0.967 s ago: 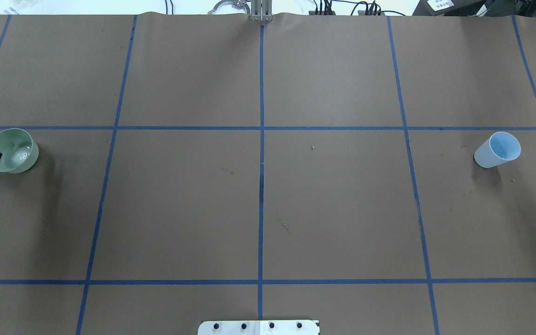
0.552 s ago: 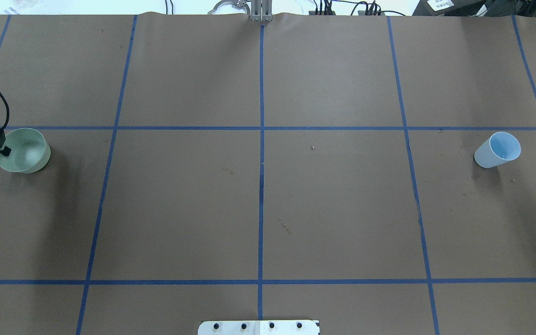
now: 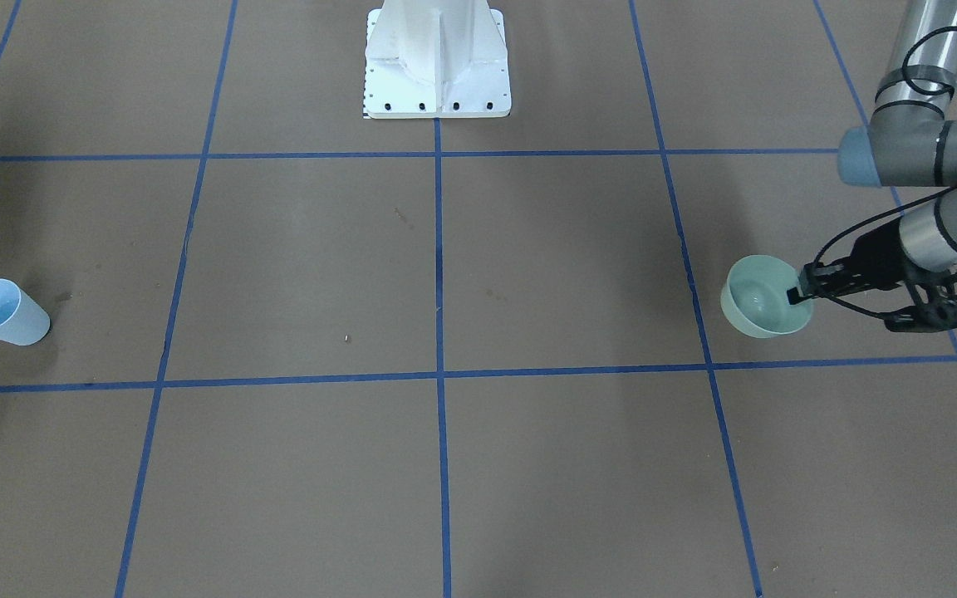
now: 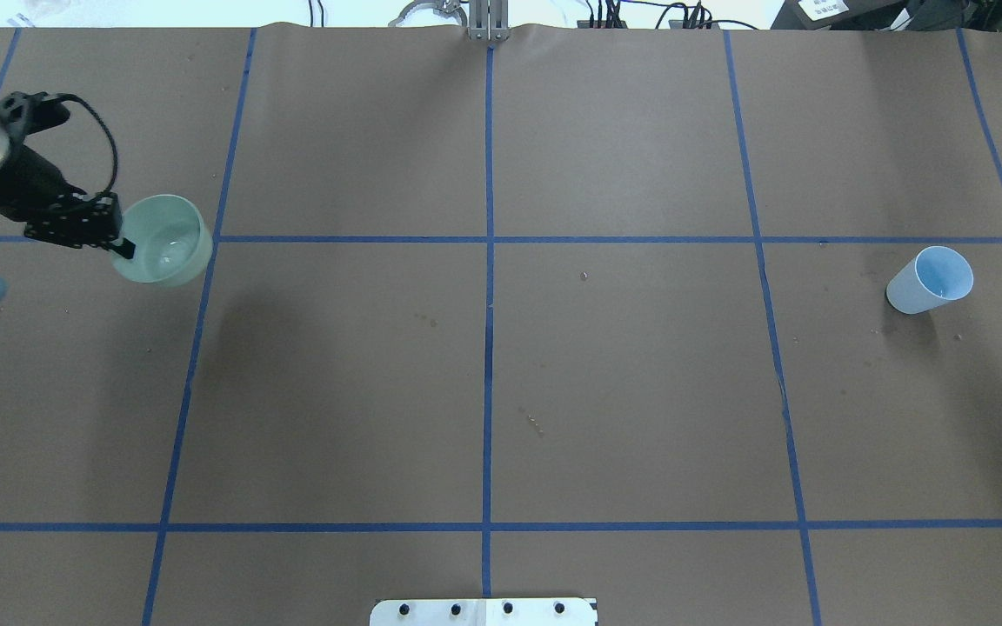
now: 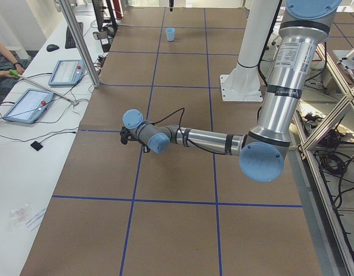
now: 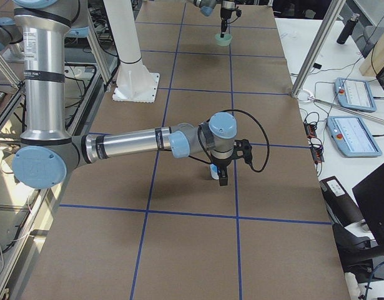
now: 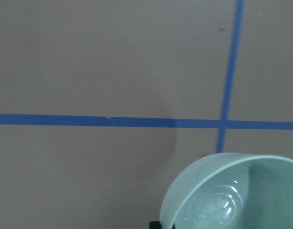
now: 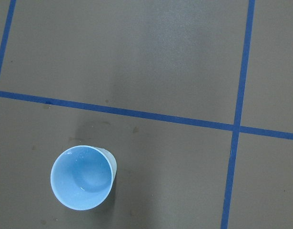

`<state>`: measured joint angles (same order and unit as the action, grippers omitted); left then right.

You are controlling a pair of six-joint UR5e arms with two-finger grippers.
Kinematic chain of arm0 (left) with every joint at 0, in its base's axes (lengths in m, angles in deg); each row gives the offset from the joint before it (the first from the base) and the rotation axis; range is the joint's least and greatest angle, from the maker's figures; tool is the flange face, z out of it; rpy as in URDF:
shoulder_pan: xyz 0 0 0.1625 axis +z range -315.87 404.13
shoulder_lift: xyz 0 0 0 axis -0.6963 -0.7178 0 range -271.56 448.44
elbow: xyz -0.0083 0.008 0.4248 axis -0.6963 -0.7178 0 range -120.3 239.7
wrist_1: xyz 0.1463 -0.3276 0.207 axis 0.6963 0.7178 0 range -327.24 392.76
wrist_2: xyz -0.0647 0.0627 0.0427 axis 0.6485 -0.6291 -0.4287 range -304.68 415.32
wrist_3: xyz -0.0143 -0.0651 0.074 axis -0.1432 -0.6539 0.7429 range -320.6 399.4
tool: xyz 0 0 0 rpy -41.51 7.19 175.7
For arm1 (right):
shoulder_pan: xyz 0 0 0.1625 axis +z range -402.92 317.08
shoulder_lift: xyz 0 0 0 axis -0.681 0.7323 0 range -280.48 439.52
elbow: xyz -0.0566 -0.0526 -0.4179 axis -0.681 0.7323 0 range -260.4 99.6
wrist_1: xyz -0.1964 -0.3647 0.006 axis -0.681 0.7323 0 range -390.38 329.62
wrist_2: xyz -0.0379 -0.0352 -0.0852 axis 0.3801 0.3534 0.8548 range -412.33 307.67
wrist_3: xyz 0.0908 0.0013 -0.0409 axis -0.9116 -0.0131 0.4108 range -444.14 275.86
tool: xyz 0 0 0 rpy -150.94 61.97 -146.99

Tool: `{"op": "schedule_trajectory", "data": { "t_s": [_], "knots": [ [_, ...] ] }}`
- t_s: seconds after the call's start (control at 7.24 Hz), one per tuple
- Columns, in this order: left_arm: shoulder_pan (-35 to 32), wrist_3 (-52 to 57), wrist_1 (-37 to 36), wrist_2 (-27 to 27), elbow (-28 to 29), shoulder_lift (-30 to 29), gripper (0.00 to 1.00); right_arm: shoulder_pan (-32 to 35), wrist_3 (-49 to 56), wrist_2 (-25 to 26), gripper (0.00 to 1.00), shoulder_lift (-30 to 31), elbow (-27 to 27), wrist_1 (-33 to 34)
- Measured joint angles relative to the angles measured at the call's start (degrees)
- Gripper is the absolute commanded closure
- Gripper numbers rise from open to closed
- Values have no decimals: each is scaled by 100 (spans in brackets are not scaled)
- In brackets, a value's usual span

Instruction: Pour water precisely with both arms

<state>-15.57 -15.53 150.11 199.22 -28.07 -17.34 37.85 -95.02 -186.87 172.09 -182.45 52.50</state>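
Observation:
My left gripper (image 4: 124, 247) is shut on the near rim of a pale green bowl (image 4: 163, 252) and holds it above the table at the left. It also shows in the front view (image 3: 797, 293) with the bowl (image 3: 763, 299). The water (image 7: 223, 206) shows as white glints in the bowl's bottom. A pale blue cup (image 4: 931, 281) stands at the far right, seen from above in the right wrist view (image 8: 82, 177). My right gripper (image 6: 220, 177) shows in the exterior right view, right by the cup, and at the top edge of the left view. I cannot tell whether it is open or shut.
Brown paper with a blue tape grid (image 4: 489, 239) covers the table. The white pedestal (image 3: 437, 62) stands at the robot's edge. Aluminium posts (image 6: 310, 59) and operator tablets (image 6: 351, 94) stand along the far side.
My left gripper has come in from the left edge with the green bowl, moving right and farther from the robot. The blue cup has not moved.

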Motion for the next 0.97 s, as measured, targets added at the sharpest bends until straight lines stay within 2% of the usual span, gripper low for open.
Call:
{"op": "schedule_trajectory", "data": {
  "t_s": [0.14, 0.41, 0.69, 0.97],
  "knots": [
    [323, -708, -1, -109, -127, -327, 100, 0, -3, 2, 0, 11, 5, 0],
    [1235, -1837, -109, -785, -188, -1057, 100, 0, -11, 5, 0, 27, 39, 0],
    [2037, -2207, -724, -1658, 62, -1983, 100, 0, -16, 36, 0, 40, 54, 0],
    [2341, -2257, -982, -1944, 370, -2487, 100, 0, -11, 63, 0, 73, 56, 0]
  ]
}}
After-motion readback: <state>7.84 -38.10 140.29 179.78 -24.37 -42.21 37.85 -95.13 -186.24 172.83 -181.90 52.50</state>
